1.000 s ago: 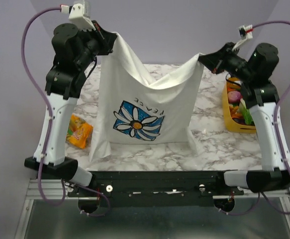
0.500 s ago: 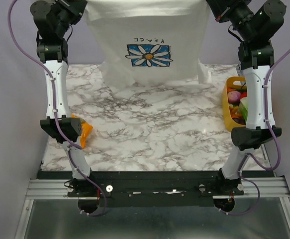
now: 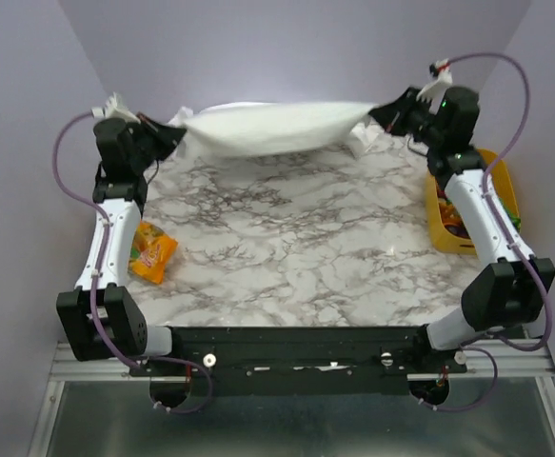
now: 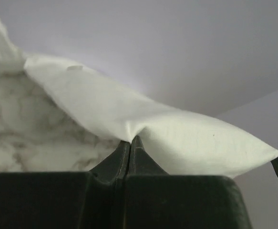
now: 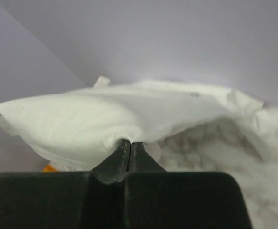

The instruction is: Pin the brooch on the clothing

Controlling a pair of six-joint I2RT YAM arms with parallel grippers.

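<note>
The clothing (image 3: 275, 129), a white T-shirt, hangs stretched between my two grippers high over the marble table (image 3: 296, 248); its print does not show. My left gripper (image 3: 174, 135) is shut on the shirt's left end (image 4: 129, 114). My right gripper (image 3: 380, 110) is shut on the right end (image 5: 105, 119). In each wrist view the dark jaws meet, pinching a fold of white cloth: left (image 4: 130, 139), right (image 5: 130, 141). The brooch is out of view.
An orange snack packet (image 3: 149, 253) lies near the table's left edge beside the left arm. A yellow bin (image 3: 450, 214) with colourful items stands at the right edge, partly under the right arm. Purple walls close in behind the shirt.
Both arms have come down from holding the shirt high and upright to holding it somewhat lower and stretched flat, still well above the table. The print has gone out of sight.
</note>
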